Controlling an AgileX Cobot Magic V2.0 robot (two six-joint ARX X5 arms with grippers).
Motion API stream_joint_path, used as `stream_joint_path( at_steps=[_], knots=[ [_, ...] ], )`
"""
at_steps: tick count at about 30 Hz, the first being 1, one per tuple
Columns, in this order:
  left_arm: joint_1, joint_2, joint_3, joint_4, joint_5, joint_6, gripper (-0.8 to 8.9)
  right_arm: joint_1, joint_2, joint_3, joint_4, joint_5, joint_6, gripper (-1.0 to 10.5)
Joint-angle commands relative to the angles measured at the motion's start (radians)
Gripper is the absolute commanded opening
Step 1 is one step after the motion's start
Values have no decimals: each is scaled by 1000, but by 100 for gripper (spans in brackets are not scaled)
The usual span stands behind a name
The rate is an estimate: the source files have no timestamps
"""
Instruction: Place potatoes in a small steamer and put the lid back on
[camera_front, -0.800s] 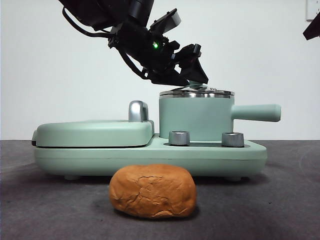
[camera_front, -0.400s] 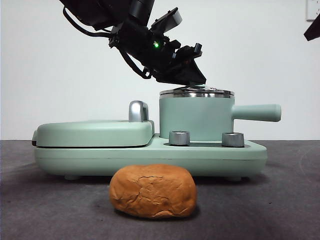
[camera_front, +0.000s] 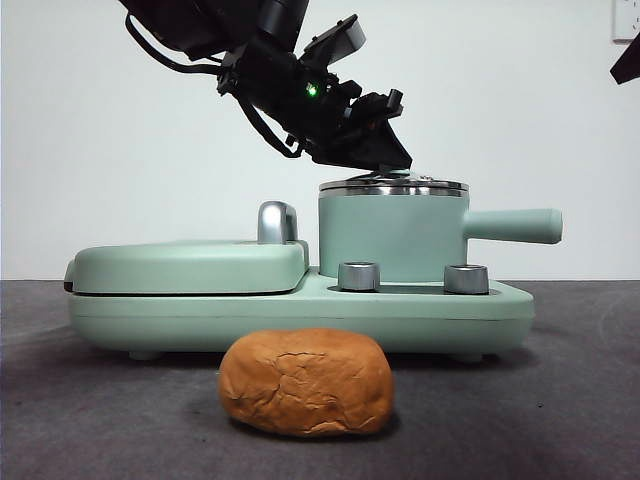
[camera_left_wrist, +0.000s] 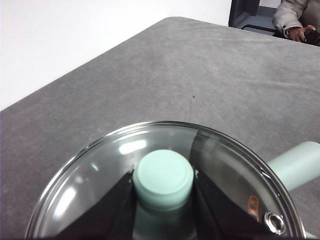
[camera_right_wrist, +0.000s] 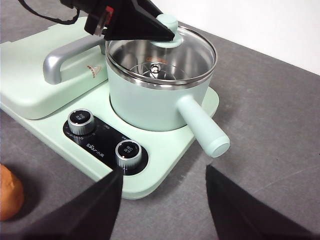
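Barely any shift since half a second ago: left gripper (camera_front: 385, 160) holding the same pose above the small steamer (camera_front: 392, 235), after dropping slightly onto the knob in the half second before that. Still clenched on the mint-green knob (camera_left_wrist: 164, 174) of the lid (camera_left_wrist: 100, 175), one black jaw pressed to each side of it in the left wrist view. Lid seated on the steamer's steel rim, glass clear enough to show the bare steel interior in the right wrist view (camera_right_wrist: 160, 55). Arm reaching in dark and bulky from the upper left of the front view, green indicator light glowing on its body.

Small steamer standing right of centre in the front view on a mint-green cooker base (camera_front: 300, 310), long straight handle (camera_front: 512, 225) pointing toward the right edge. Two steel dials (camera_front: 359, 276) on the base just in front of the steamer. Flat green grill plate (camera_front: 185, 265) occupying the left half of the base, chrome handle (camera_front: 277, 221) rising beside the steamer.

Bread roll (camera_front: 306, 382) lying on the grey desk (camera_front: 560, 400) at lower centre of the front view, in front of the base and apart from it; only an orange edge of it (camera_right_wrist: 9, 192) at the lower left of the right wrist view.

Right gripper (camera_right_wrist: 162, 207) released, jaws spread wide, hovering over the desk near the dials and steamer handle, touching nothing.
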Motion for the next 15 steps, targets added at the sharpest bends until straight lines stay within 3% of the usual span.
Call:
stream_joint_path(
  at_steps=[1,8,15],
  knots=[
    [-5,-27,29,13,-11,24,7,3,4,18,6,3,13,263],
    [-1,-106,29,5,-32,-2,7,3,4,18,6,3,13,263],
    [16,-211,29,-127,-32,-3,9,3,4,18,6,2,13,263]
  ],
)
